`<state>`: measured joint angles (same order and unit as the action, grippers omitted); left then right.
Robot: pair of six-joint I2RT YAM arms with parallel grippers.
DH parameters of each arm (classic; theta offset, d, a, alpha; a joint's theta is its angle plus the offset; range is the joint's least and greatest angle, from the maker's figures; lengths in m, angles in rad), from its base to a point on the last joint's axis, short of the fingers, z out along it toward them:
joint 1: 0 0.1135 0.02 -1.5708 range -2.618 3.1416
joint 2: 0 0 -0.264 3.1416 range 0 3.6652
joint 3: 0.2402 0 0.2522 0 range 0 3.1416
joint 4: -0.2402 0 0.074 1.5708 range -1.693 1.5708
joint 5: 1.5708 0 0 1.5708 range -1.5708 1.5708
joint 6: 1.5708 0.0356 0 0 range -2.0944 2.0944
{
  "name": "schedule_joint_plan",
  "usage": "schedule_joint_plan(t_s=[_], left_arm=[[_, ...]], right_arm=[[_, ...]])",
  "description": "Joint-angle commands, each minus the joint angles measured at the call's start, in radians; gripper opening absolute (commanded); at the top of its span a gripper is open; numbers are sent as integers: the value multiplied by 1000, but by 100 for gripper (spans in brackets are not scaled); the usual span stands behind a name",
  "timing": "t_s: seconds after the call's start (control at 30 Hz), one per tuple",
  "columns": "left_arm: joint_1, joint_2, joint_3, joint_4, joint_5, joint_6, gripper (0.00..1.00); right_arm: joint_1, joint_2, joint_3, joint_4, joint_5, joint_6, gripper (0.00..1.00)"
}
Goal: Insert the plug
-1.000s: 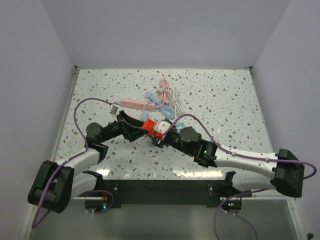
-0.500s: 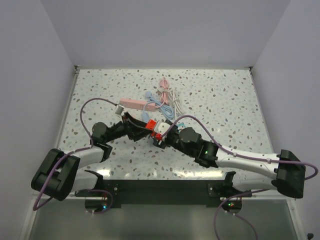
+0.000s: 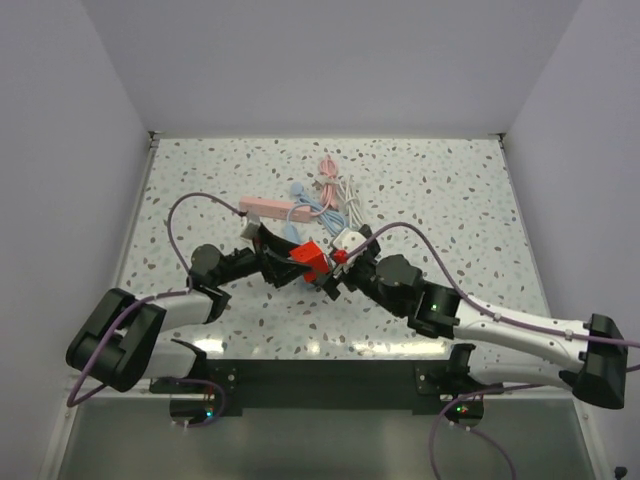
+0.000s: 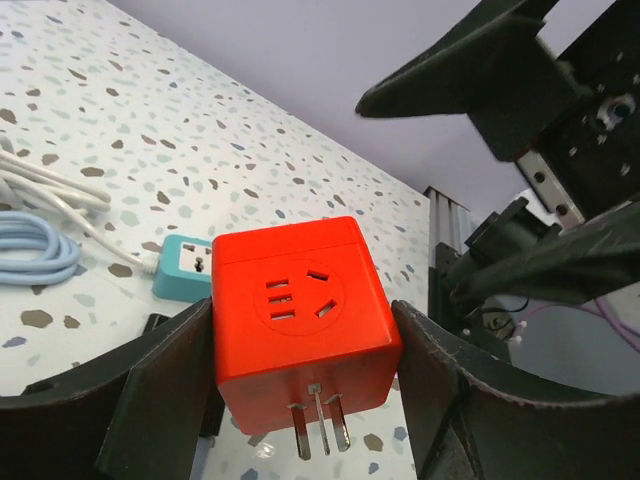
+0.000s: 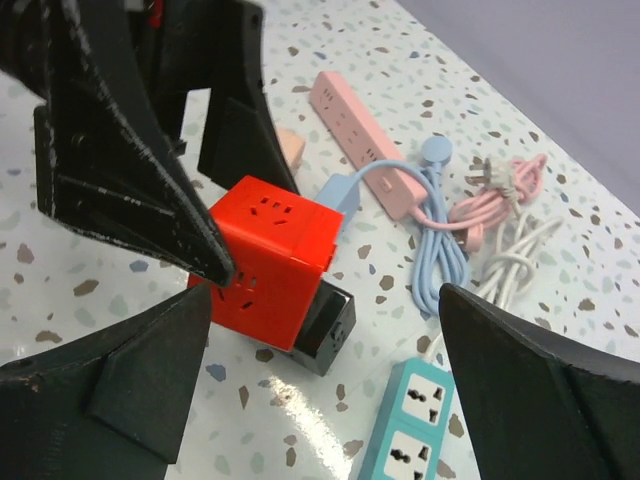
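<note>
Left wrist view: left gripper [image 4: 300, 312] fingers clamp the red cube plug [image 4: 295, 290] by opposite sides, centre frame, prongs downward. Right gripper [image 5: 328, 300] fingers spread wide, flanking it; open table [image 3: 450, 190] upper right in top view

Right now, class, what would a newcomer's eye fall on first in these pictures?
The bright red cube, gripped between the left hand's fingers near the table's middle. Facing it, the right hand gapes open and empty; behind lie a pink strip and coiled cables.
</note>
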<state>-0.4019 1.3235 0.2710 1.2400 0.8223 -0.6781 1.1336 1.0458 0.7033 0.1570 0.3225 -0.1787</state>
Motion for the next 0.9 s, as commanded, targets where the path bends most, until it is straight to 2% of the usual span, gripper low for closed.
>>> schedule_joint_plan(t_s=[0.0,0.1,0.27,0.33,0.37,0.5,0.7,0.87], left_arm=[[-3,-1,31,100,-38,129,0],[-5,0,10,153,-54,176,0],[-6,9,1,211,-64,210,0],[-8,3,-25,274,-80,238,0],[-8,-3,-51,291,-104,253,0],[-17,-33,-104,370,-161,327,0],[-47,-113,-125,440,-187,365,0],[-71,-181,-70,440,-216,382,0]], right_arm=[[-6,-75,67,-34,118,105,98],[-50,-109,122,-100,156,229,98],[-132,-87,174,-180,69,379,98],[-190,-90,141,-160,18,468,98],[-217,-92,102,-122,-73,504,98],[-328,-43,78,-63,-250,637,98],[-386,28,62,15,-448,800,98],[-409,25,42,87,-531,921,98]])
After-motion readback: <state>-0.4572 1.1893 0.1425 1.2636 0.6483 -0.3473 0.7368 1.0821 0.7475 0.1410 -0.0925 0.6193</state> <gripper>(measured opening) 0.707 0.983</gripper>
